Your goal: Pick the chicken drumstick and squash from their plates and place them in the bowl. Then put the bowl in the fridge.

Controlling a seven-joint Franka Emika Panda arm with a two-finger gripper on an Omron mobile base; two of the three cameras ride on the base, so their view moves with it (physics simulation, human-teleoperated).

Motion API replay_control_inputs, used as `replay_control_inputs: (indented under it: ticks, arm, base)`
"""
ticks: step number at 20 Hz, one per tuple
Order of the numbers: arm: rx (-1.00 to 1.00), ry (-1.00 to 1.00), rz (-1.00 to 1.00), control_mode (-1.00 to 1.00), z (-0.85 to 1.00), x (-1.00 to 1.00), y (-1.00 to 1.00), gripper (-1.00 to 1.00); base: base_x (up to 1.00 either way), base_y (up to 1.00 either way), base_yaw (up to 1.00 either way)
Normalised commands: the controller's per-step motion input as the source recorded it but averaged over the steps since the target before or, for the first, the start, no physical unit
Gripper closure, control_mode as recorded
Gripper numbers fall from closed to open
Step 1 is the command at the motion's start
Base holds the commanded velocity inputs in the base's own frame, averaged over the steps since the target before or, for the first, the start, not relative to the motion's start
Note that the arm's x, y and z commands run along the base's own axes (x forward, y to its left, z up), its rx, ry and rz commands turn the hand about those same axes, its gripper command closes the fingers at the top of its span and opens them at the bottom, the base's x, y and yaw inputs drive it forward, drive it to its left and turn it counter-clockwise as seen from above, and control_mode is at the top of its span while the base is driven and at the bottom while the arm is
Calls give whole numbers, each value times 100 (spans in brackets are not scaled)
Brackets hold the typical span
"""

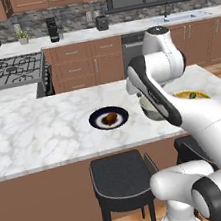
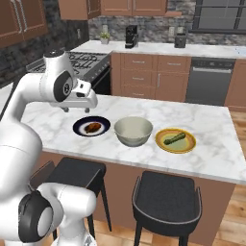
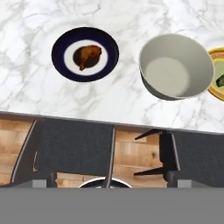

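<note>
The bowl (image 2: 133, 130) is the landmark: a deep, pale grey-beige bowl standing upright on the marble island counter (image 2: 211, 139), near the counter's front edge, with nothing inside it (image 3: 175, 68).

Just to the bowl's left in the right base view lies the black plate (image 2: 91, 126) with a white ring, and on its dark centre rests the chicken drumstick (image 2: 93, 127), a small reddish-brown lump (image 3: 89, 55). Plate and bowl stand apart, with a strip of marble between them. Just to the bowl's right sits the yellow-orange plate (image 2: 175, 141), carrying the squash (image 2: 174, 138), a short green piece lying flat.

The gripper (image 2: 77, 106) hangs in the air to the left of the bowl, above the counter and near the black plate, well above the drumstick and touching nothing. Its jaws are spread wide and hold nothing.

In front of the bowl, below the counter edge, stand 2 dark stools (image 2: 166, 197); in the hand view their seats (image 3: 72, 146) lie below the marble edge, over a wooden floor.
</note>
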Motion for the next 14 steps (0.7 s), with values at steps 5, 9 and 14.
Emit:
replay_control_inputs:
  ticks: [5, 9, 14]
  arm:
    - [-5, 14, 0, -100, -8, 42, 48, -100]
    - [0, 16, -3, -100, -20, 53, 19, -100]
    - [0, 8, 0, -100, -33, 47, 14, -100]
  base:
    - [0, 0, 0]
    - [0, 0, 0]
    - [0, 0, 0]
